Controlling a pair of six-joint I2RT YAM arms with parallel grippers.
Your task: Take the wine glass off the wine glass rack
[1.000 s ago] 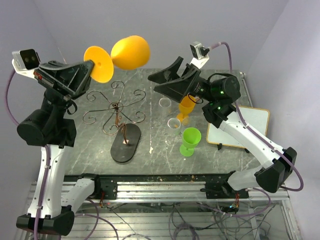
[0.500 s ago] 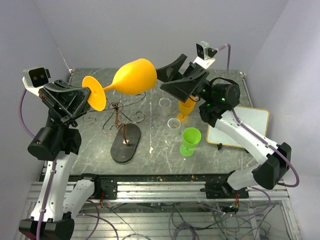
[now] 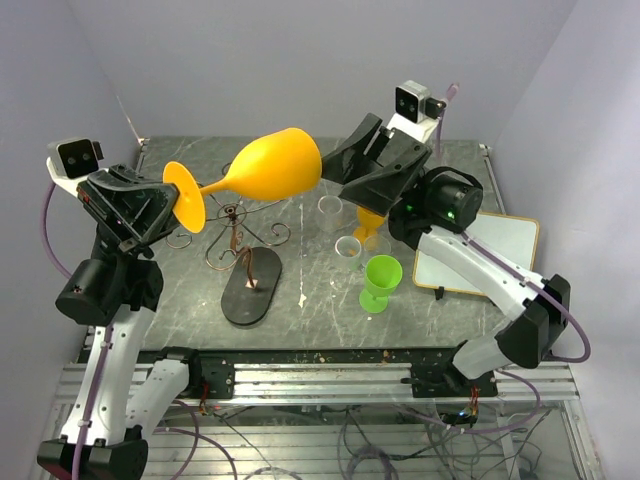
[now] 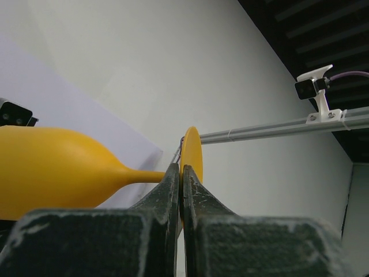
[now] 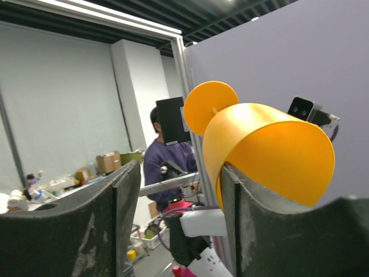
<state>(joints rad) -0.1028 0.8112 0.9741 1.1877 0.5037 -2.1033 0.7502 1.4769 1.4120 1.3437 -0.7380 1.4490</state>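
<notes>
Well, from above, the left gripper [image 3: 178, 205] is clamped tight on the flat round foot of the orange wine glass [image 3: 272, 166], which it holds on its side in the air, stem level and bowl pointing to the right. The glass is clear of the wine glass rack [image 3: 232, 216], whose wire scrolls and dark oval base stand on the table [image 3: 170, 300] below it, with no glass on them. The right gripper [image 3: 336, 178] hangs just past the mouth of the bowl with its jaws apart. I cannot tell from here whether either finger touches the rim. Under that arm a green goblet [image 3: 381, 279], two clear glasses [image 3: 348, 248] and a small orange cup [image 3: 370, 226] stand together on the table, and a white board [image 3: 485, 250] lies at the right edge. On the left wrist camera, the left gripper [image 4: 180, 171] has both fingers pressed together on the thin edge of the foot, and the wine glass [image 4: 57, 173] runs off to the left. On the right wrist camera, the right gripper [image 5: 180, 167] stands open with a wide gap, and the wine glass [image 5: 271, 150] looms mouth-first over the right-hand finger, not pinched between the two.
</notes>
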